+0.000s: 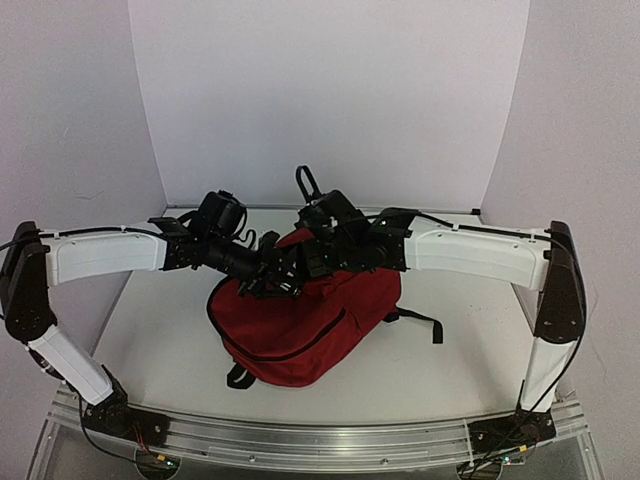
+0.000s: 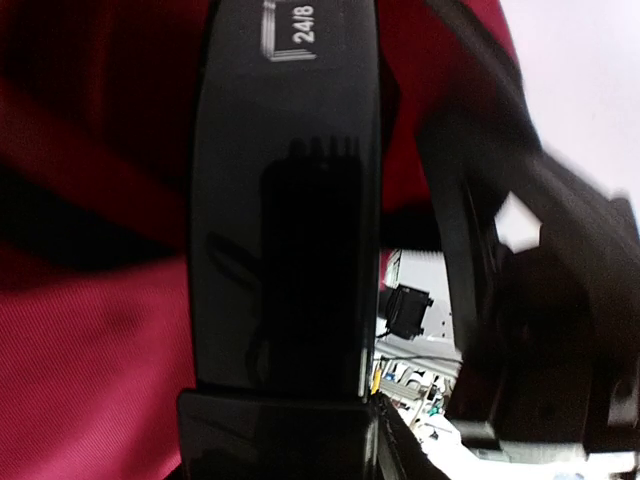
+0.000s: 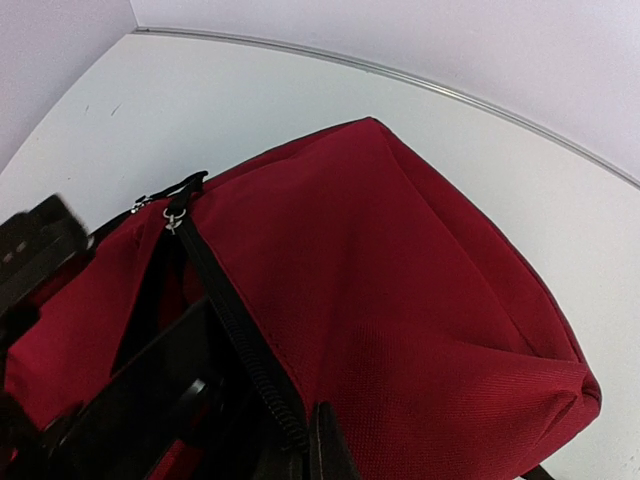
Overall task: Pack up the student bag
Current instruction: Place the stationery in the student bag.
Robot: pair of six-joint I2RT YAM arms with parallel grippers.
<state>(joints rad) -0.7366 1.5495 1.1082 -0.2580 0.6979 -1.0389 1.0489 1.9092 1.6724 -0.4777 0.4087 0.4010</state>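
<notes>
Pinching a flat black slab (image 2: 285, 220) in the left gripper (image 1: 270, 283), right gripper (image 1: 306, 263) pressed together beside the zipper (image 3: 235, 330), hold on fabric unclear. Looks like mid-insertion at the open mouth of the student bag (image 1: 320, 330), centre of the table (image 1: 450, 370). Next: slide deeper, squarely, clear of the zip teeth.

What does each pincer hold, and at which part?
Right pincer: seems to pinch the student bag at its zipper edge. Left pincer: black object between its jaws; grip cannot be told.
</notes>
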